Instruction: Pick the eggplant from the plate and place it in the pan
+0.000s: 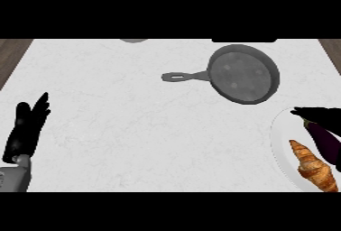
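Item one, the surface point(133, 135): you have a pale, marbled top filling most of the head view, with a strip of dark wood showing at each upper corner.

Item two, the pan point(243, 74): you find it in the upper right part of the surface, grey and round, its handle point(181, 76) pointing toward the view's left. The inside of the pan holds nothing.

Item three, the plate point(283, 149): white, at the right edge of the view and cut off by it, below the pan and apart from it.

Item four, the eggplant point(324, 140): dark purple, lying on the plate near the right edge, running from upper left to lower right. You see it partly cut off by the view's edge.

Item five, the croissant point(314, 168): golden brown, on the same plate, just beside the eggplant on its lower left side.

Item six, your left robot hand point(23, 133): at the lower left of the view, black, fingers straight and pointing up, holding nothing, well apart from the plate and the pan. The grey forearm point(15, 176) comes in below it.

Item seven, your right robot hand point(318, 113): only dark fingers show at the right edge, lying over the upper end of the eggplant. You cannot tell from this view whether they are wide, narrow or closed on the eggplant.

Item eight: a small grey object point(135, 40) at the top edge, mostly cut off; you cannot tell what it is.
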